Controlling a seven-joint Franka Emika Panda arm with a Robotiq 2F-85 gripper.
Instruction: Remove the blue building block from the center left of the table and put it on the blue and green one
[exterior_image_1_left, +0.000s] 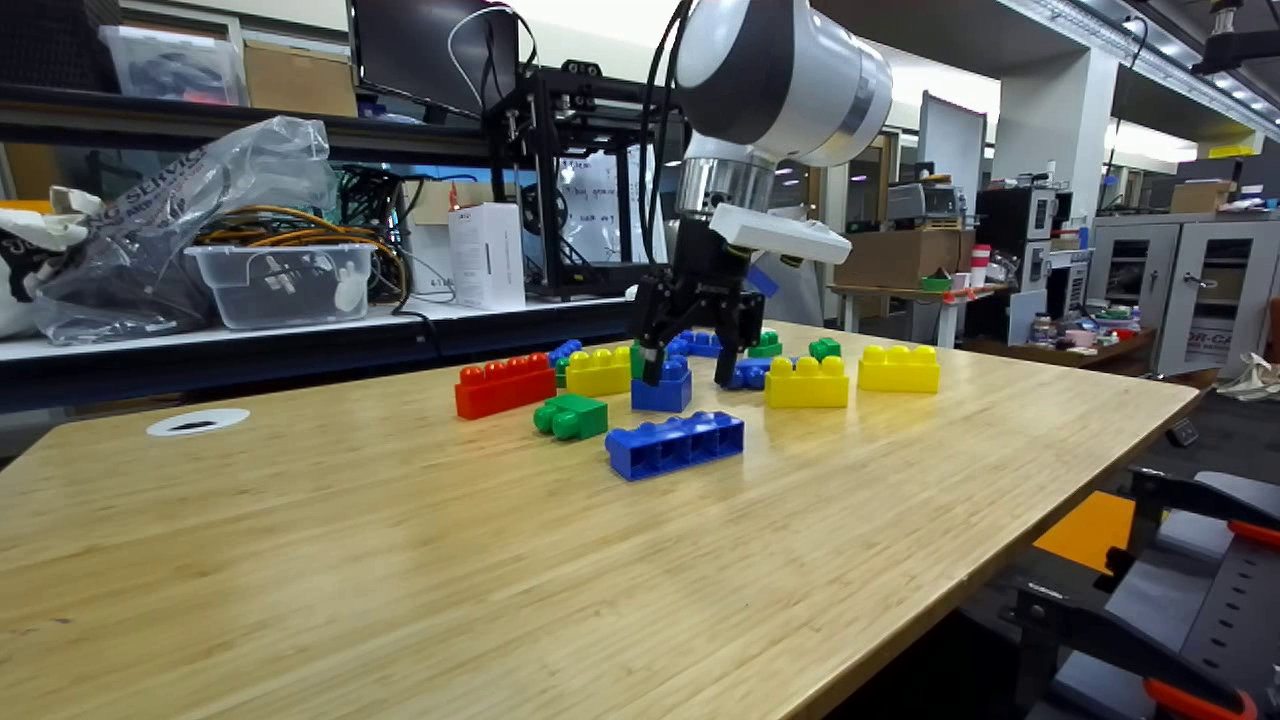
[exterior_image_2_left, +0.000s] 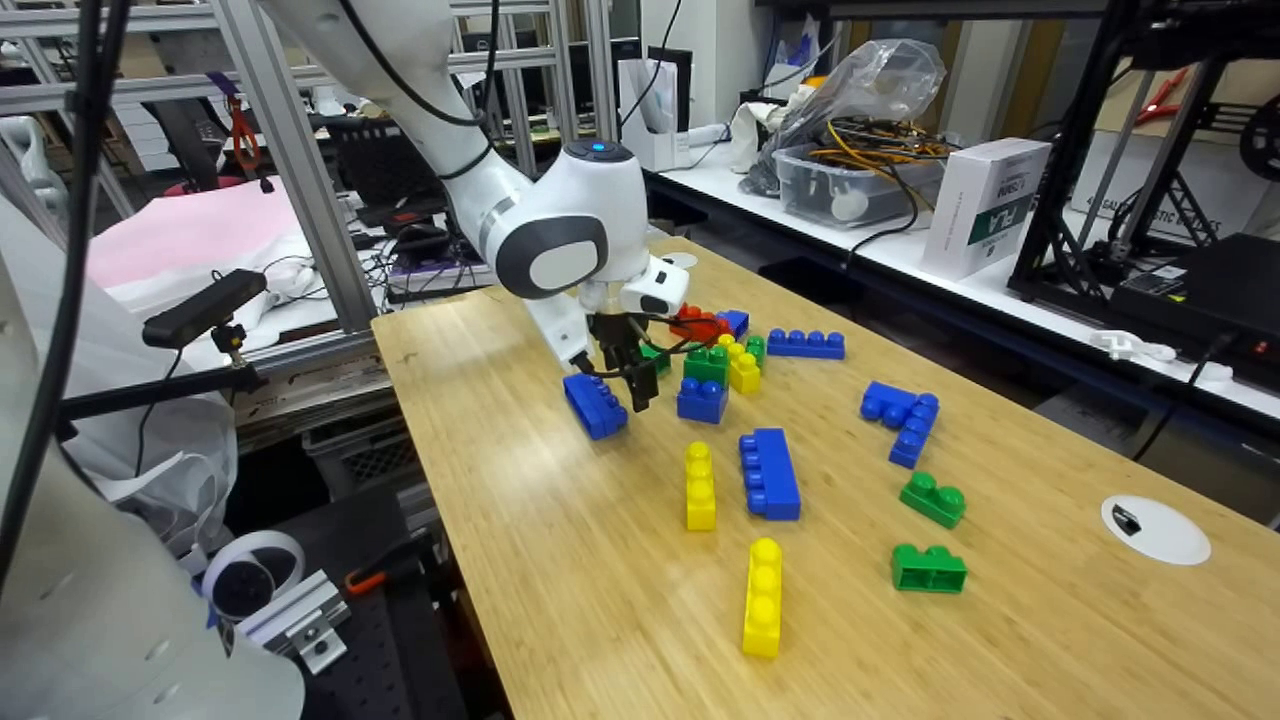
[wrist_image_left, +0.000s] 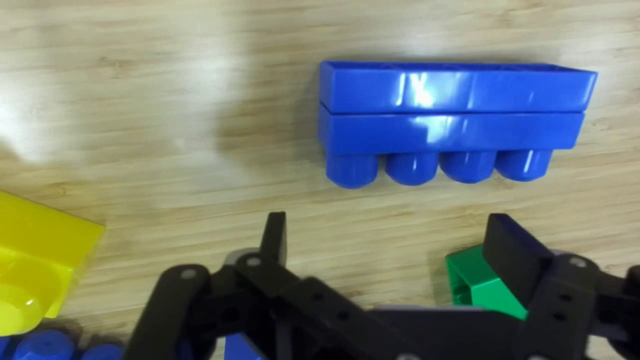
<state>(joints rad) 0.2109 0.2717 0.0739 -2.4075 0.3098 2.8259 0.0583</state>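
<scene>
In an exterior view, the blue building block (exterior_image_2_left: 590, 407) is seen on its side just left of the frame's centre, on the surface (exterior_image_2_left: 480, 375). Light, stiff, slick plastic is presumed; it is probably best pinched at mid-length, from studs to hollow underside. The end effector (wrist_image_left: 390, 222) is spread, with nothing held. At upper right, a clear bin (exterior_image_2_left: 803, 185) is topped with cables (exterior_image_2_left: 870, 138); a white item (exterior_image_2_left: 848, 206) is glimpsed inside.

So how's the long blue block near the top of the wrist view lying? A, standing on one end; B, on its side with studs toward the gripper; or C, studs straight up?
B: in the wrist view the long blue block shows its four studs pointing sideways toward the gripper.
</scene>
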